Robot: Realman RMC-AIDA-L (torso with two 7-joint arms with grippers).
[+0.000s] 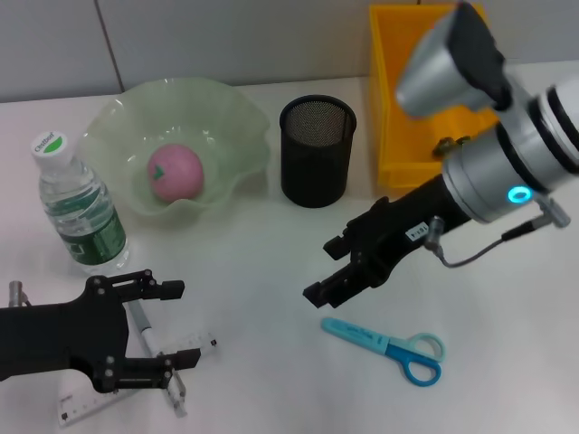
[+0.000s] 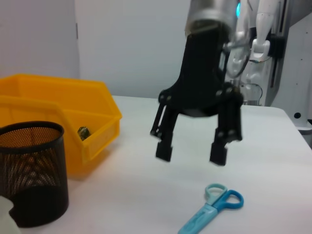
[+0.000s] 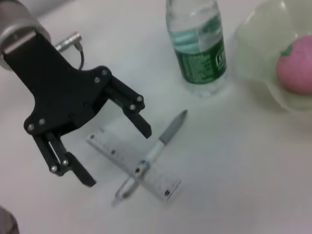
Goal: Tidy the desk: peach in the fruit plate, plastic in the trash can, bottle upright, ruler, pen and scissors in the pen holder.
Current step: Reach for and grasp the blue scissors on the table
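Note:
A pink peach (image 1: pixel 175 172) lies in the green fruit plate (image 1: pixel 237 113). The water bottle (image 1: pixel 77 212) stands upright beside it. At the front left, the pen (image 1: pixel 145 333) lies crossed over the white ruler (image 1: pixel 80 407). My left gripper (image 1: pixel 176 324) hovers open just above them, also seen as the left gripper (image 3: pixel 117 156) over the pen (image 3: pixel 151 153) and ruler (image 3: pixel 161 180). Blue scissors (image 1: pixel 389 344) lie flat at the front right. My right gripper (image 1: pixel 326 268) hangs open above and just behind them. The black mesh pen holder (image 1: pixel 317 149) stands mid-table.
The yellow trash can (image 1: pixel 398 108) stands at the back right, beside the pen holder, with a small dark crumpled item (image 2: pixel 83 131) inside. The right arm's silver forearm (image 1: pixel 507 172) reaches over the bin's front. A wall runs along the table's back edge.

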